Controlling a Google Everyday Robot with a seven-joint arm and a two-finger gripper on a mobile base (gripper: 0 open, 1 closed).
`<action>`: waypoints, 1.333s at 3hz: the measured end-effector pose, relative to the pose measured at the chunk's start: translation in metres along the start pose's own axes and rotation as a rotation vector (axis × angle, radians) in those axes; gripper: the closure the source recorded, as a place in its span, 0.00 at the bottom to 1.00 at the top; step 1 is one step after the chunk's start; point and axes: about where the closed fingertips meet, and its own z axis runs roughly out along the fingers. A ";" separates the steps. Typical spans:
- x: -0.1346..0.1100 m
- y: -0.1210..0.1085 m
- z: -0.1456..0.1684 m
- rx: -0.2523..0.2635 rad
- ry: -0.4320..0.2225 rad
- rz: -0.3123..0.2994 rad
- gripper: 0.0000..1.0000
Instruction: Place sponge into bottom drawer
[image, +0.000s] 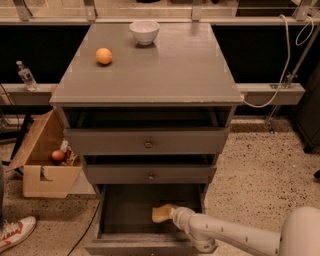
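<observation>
1. Arm (240, 235): white, jointed. It enters at the lower right of the cabinet (165, 75) and reaches left into its lowest opening.
2. Gripper (172, 214): at the arm's tip, inside the pulled-out bottom drawer (125, 212), right of that drawer's middle. It is letting go of the sponge.
3. Sponge (161, 213): pale yellow and soft. It juts left from the gripper, within the bottom drawer of the cabinet, and appears to be clear of the dark floor.
4. Bottom drawer: deepest of the cabinet's three and pulled furthest toward the viewer, with a dark inside. Its front edge sits at the lowest point of the view.
5. Middle drawer (120, 174): grey front with a small round knob. It is pulled out a little from the cabinet.
6. Top drawer (110, 142): grey front with a round knob. It is also pulled out a little, just under the cabinet's top.
7. Shoe (15, 232): white with red trim, on the speckled floor (260, 180) at the cabinet's lower left.
8. Cardboard box (47, 180): open, on the floor just left of the cabinet. A red round item (58, 155) shows inside it.
9. Orange (104, 56): on the cabinet's top, left side, well apart from the bowl.
10. Bowl (144, 31): white and upright, at the far edge of the cabinet's top, near its middle.
11. Bottle (26, 76): small and clear, upright on a ledge left of the cabinet.
</observation>
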 end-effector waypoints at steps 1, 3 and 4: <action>0.009 -0.008 0.011 -0.010 0.013 0.028 0.22; -0.010 -0.035 -0.007 0.030 -0.017 0.025 0.00; -0.038 -0.059 -0.040 0.096 -0.066 -0.003 0.00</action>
